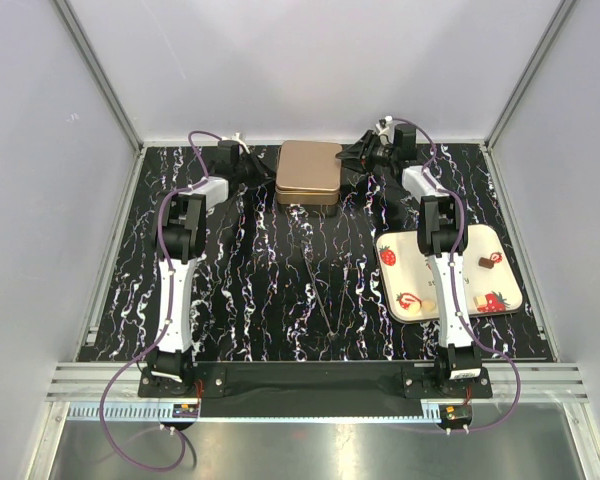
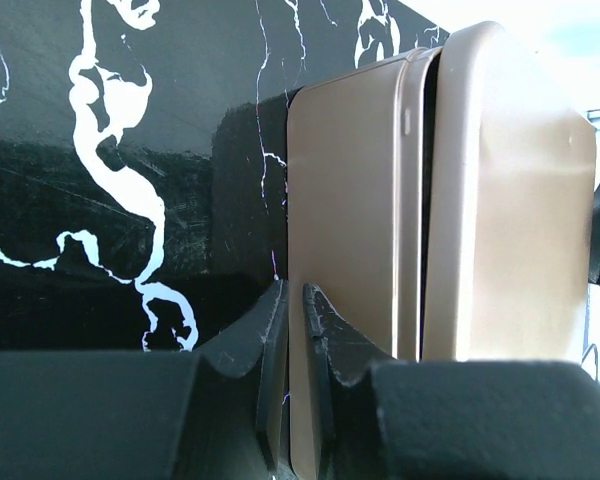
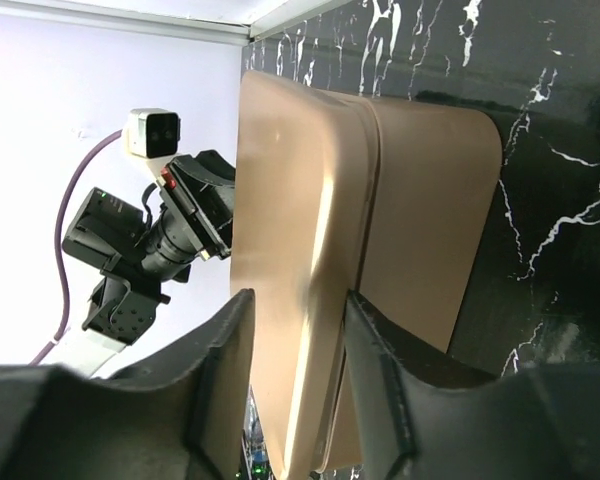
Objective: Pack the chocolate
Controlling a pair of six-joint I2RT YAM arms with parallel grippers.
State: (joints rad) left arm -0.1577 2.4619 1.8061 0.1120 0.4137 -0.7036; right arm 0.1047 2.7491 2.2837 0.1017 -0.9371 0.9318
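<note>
Chocolate (image 1: pixel 491 261), small dark and pale pieces, lies on the white strawberry-printed tray (image 1: pixel 500 285) at the near right of the black marbled table (image 1: pixel 250 280), well apart from the left arm; the right arm reaches over the tray. At far centre, the left fingers (image 2: pixel 277 315), almost together, seem to nip the left edge of the golden rectangular metal tin (image 1: pixel 309 168). The right fingers (image 3: pixel 230 340) stand apart astride its ajar lid (image 3: pixel 280 200). The tin's inside is hidden.

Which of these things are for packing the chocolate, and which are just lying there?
For the job: chocolate on the white strawberry tray; gold tin, lid ajar; left fingers and right fingers, both at the tin.
Just lying about: what looks like a thin tweezer-like tool on the black marbled table.
</note>
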